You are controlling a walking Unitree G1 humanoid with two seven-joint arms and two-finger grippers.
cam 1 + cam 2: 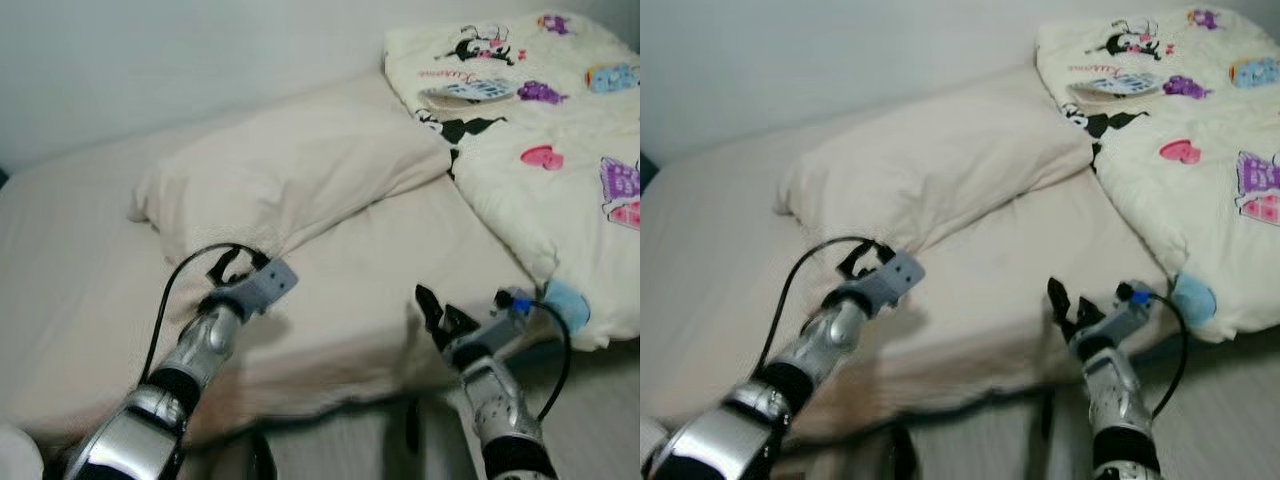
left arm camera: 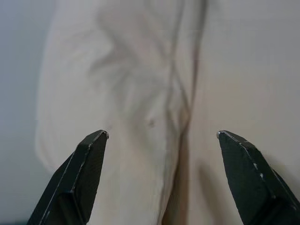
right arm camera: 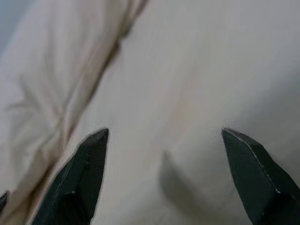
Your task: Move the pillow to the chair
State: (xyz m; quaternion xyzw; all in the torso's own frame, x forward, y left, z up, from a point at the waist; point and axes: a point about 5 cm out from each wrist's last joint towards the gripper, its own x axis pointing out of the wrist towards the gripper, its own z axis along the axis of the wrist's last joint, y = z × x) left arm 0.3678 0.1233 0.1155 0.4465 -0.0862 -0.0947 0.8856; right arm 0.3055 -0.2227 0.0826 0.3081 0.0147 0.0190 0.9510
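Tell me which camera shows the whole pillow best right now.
The left eye view: the pillow lies complete on the bed, next to the printed duvet. The right eye view matches it. The left wrist view shows a close creased edge between open fingers; the right wrist view catches one side.

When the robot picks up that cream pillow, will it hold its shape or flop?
The pillow looks soft and creased, so it will probably sag around a pinch. Its puffy bulk suggests it is light. The left hand, open at its edge, may catch mostly loose cover.
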